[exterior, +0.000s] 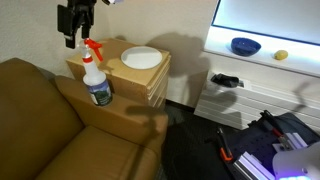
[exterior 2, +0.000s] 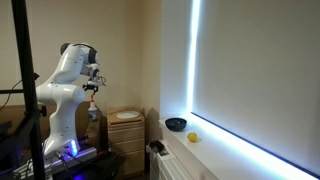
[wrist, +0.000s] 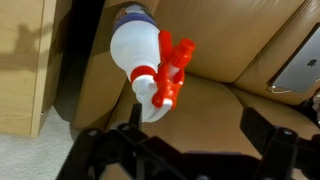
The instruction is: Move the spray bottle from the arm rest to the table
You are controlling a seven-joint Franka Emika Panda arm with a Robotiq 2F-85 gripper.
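Observation:
The spray bottle (exterior: 97, 76), whitish with a red trigger head and a dark label, stands upright on the brown sofa arm rest (exterior: 112, 116). My gripper (exterior: 74, 32) hangs open and empty just above its red head. In the wrist view the bottle (wrist: 140, 48) shows from above, by the left finger, with most of it outside the gap of the open gripper (wrist: 195, 125). In an exterior view the gripper (exterior 2: 92, 88) is over the bottle (exterior 2: 93, 113). The white window sill (exterior: 262, 58) is far to the right.
A tan wooden side table (exterior: 150, 82) with a white plate (exterior: 142, 58) stands right behind the arm rest. On the white window sill are a blue bowl (exterior: 245, 46) and a small yellow thing (exterior: 281, 55). A black object (exterior: 225, 80) lies on a white radiator below.

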